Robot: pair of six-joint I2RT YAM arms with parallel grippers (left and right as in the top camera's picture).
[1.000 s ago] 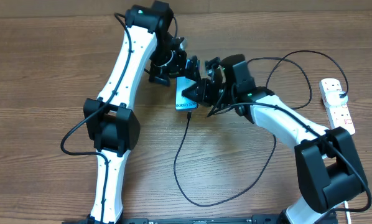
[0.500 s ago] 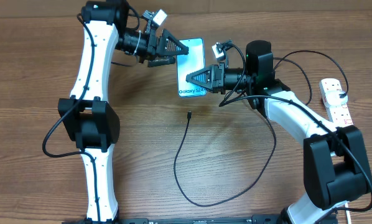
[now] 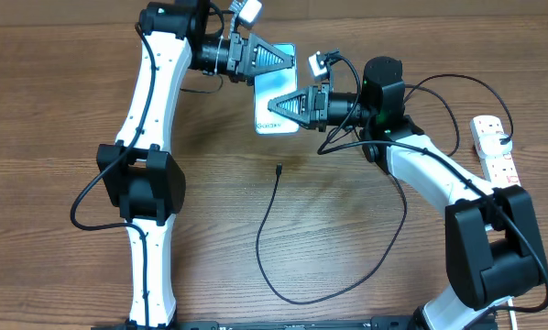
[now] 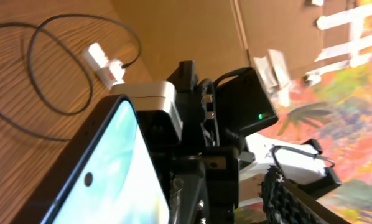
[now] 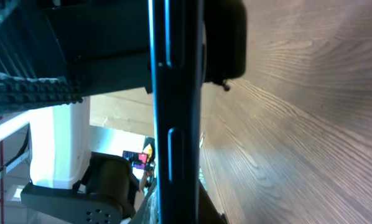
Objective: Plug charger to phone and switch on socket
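1. Overhead view: the phone (image 3: pixel 276 82) sits in the upper middle of the frame, apparently lifted off the table (image 3: pixel 54 110), its lit blue screen facing up between the two grippers.
2. The right gripper (image 3: pixel 276 106) reaches in from the right. In the right wrist view the phone runs edge-on through the middle of the frame, so these jaws look pinched across its two faces.
3. The left gripper (image 3: pixel 288 61) meets the phone's upper end. Its fingers converge there, but they are not yet pressing on the glass.
4. The charger (image 3: pixel 265 247) lies loose on the wood below, its small plug tip (image 3: pixel 279 168) pointing up toward the phone but well apart from it. The socket (image 3: pixel 497 154) lies at the right edge of the frame.
5. Handling, as a judgement: the phone is light, stiff, smooth and liable to slip, with breakable glass. It is best held across the flat faces, leaving the short edge near the dark text free for the port.
6. The cable is thin and limp, so it should be gripped right behind the tip, since anywhere further back would let it flop.
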